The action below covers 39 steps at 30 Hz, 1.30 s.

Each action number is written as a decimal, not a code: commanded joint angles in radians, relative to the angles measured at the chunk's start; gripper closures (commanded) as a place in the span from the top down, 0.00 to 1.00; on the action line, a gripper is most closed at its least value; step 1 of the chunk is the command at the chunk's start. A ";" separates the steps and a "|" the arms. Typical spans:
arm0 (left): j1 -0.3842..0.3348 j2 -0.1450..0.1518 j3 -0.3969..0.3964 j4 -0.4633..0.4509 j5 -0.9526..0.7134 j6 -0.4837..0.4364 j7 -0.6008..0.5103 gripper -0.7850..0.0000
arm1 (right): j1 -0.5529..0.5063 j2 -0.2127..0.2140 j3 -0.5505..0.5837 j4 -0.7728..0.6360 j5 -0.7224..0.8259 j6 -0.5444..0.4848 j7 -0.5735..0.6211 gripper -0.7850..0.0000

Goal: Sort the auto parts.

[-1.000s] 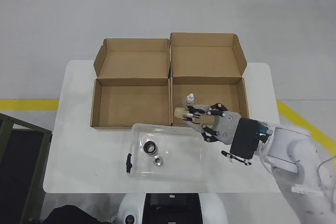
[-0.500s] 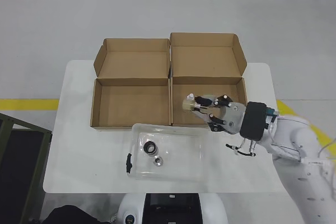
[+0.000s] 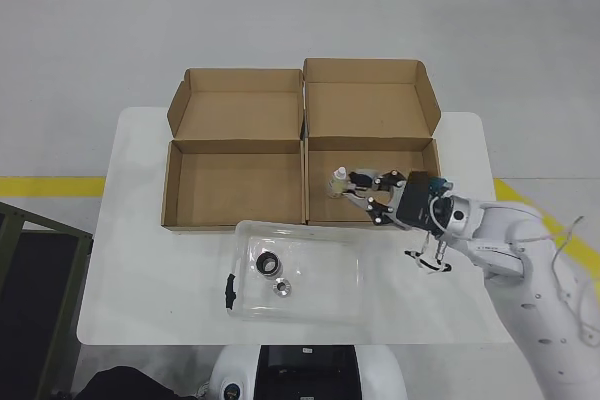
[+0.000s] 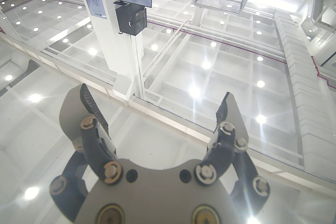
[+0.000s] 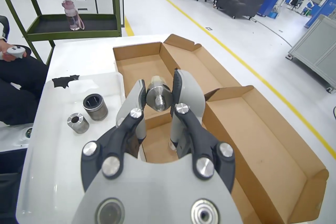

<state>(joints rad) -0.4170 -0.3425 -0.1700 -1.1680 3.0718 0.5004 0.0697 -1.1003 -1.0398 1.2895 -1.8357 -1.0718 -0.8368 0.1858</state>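
My right end effector is closed on a metal part, a short steel cylinder with a cream-coloured cap on the end that faces away from my wrist. The right wrist view shows both pads pressed against its steel sides and a small stub sticking out toward the camera. I hold the part over the right cardboard box, close to the wall it shares with the left cardboard box. I cannot tell whether the part touches the box floor. Both boxes sit side by side at the far side of the white tabletop, their lids folded open away from me. Nearer to me stands a clear plastic tray. In it are a dark ringed sleeve and, just beside it, a smaller steel cylinder with a hole in its top, both upright and apart from each other. My left end effector is spread wide with nothing between its pads, pointing up at the ceiling lights.
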 commanded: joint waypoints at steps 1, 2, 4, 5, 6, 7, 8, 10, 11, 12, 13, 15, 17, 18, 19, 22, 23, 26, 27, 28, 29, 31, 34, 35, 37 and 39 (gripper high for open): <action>0.000 0.000 0.000 0.000 0.000 0.000 0.000 1.00 | 0.002 0.000 -0.009 0.013 -0.008 0.008 0.030 0.00; 0.000 0.000 0.000 0.000 0.000 0.000 0.000 1.00 | 0.005 0.000 -0.014 0.020 -0.009 0.015 0.042 0.00; 0.000 0.000 0.000 0.000 0.000 0.000 0.000 1.00 | 0.013 -0.001 -0.027 0.035 -0.013 0.023 0.063 0.00; 0.000 0.000 0.000 0.000 0.000 0.000 0.000 1.00 | 0.018 -0.002 -0.033 0.043 -0.015 0.027 0.074 0.00; 0.000 0.000 0.000 0.000 0.000 0.000 0.000 1.00 | 0.023 -0.002 -0.040 0.051 -0.020 0.033 0.088 0.00; 0.000 0.000 0.000 0.000 0.000 0.000 0.000 1.00 | 0.028 -0.003 -0.047 0.058 -0.023 0.040 0.101 0.00; 0.000 0.000 0.000 0.000 0.000 0.000 0.000 1.00 | 0.033 -0.004 -0.053 0.066 -0.024 0.045 0.109 0.00; 0.000 0.000 0.000 0.000 0.000 0.000 0.000 1.00 | 0.043 -0.005 -0.066 0.081 -0.031 0.054 0.130 0.00; 0.000 0.000 0.000 0.000 0.000 0.000 0.000 1.00 | 0.047 -0.006 -0.071 0.089 -0.033 0.058 0.141 0.00; 0.000 0.000 0.000 0.000 0.000 0.000 0.000 1.00 | 0.051 -0.006 -0.077 0.098 -0.031 0.062 0.151 0.00; 0.000 0.000 0.000 0.000 0.000 0.000 0.000 1.00 | 0.056 -0.007 -0.082 0.107 -0.032 0.066 0.162 0.00; 0.000 0.000 0.000 0.000 0.000 0.000 0.000 1.00 | 0.065 -0.008 -0.091 0.126 -0.026 0.064 0.177 0.00; 0.000 0.000 0.000 0.000 0.000 0.000 0.000 1.00 | 0.078 -0.008 -0.098 0.146 -0.030 0.063 0.208 0.00; 0.000 0.000 0.000 0.000 0.000 0.000 0.000 1.00 | 0.084 -0.008 -0.101 0.155 -0.027 0.061 0.221 0.00; 0.000 0.000 0.000 0.000 0.000 0.000 0.000 1.00 | 0.090 -0.008 -0.103 0.164 -0.029 0.063 0.238 0.00; 0.000 0.000 0.000 0.000 0.000 0.000 0.000 1.00 | 0.105 -0.007 -0.111 0.188 -0.040 0.072 0.287 0.00; 0.000 0.000 0.000 0.000 0.000 0.000 0.000 1.00 | 0.111 -0.008 -0.114 0.194 -0.041 0.074 0.298 0.00; 0.000 0.000 0.000 0.000 0.000 0.000 0.000 1.00 | 0.133 -0.009 -0.128 0.223 -0.046 0.075 0.335 0.00; 0.000 0.000 0.000 0.000 0.000 0.000 0.000 1.00 | 0.139 -0.010 -0.134 0.231 -0.045 0.074 0.343 0.00; 0.000 0.000 0.000 0.000 0.000 0.000 0.000 1.00 | 0.147 -0.010 -0.139 0.240 -0.046 0.072 0.353 0.00; 0.000 0.000 0.000 0.000 0.000 0.000 0.000 1.00 | 0.157 -0.011 -0.145 0.250 -0.055 0.073 0.366 0.00; 0.000 0.000 0.000 0.000 0.000 0.000 0.000 1.00 | 0.175 -0.013 -0.159 0.272 -0.068 0.081 0.390 0.00; 0.000 0.000 0.000 0.000 0.000 0.000 0.000 1.00 | 0.200 -0.018 -0.183 0.304 -0.079 0.094 0.415 0.00; 0.000 0.000 0.000 0.000 0.000 0.000 0.000 1.00 | 0.208 -0.020 -0.191 0.315 -0.082 0.100 0.423 0.00; 0.000 0.000 0.000 0.000 0.000 0.000 0.000 1.00 | 0.224 -0.024 -0.208 0.338 -0.084 0.106 0.431 0.00; 0.000 0.000 0.000 0.000 0.000 0.000 0.000 1.00 | 0.240 -0.028 -0.224 0.356 -0.086 0.115 0.432 0.00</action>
<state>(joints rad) -0.4170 -0.3425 -0.1700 -1.1680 3.0718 0.5004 0.0697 -0.8680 -1.0661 1.0729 -1.4884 -1.1576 -0.7256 0.6192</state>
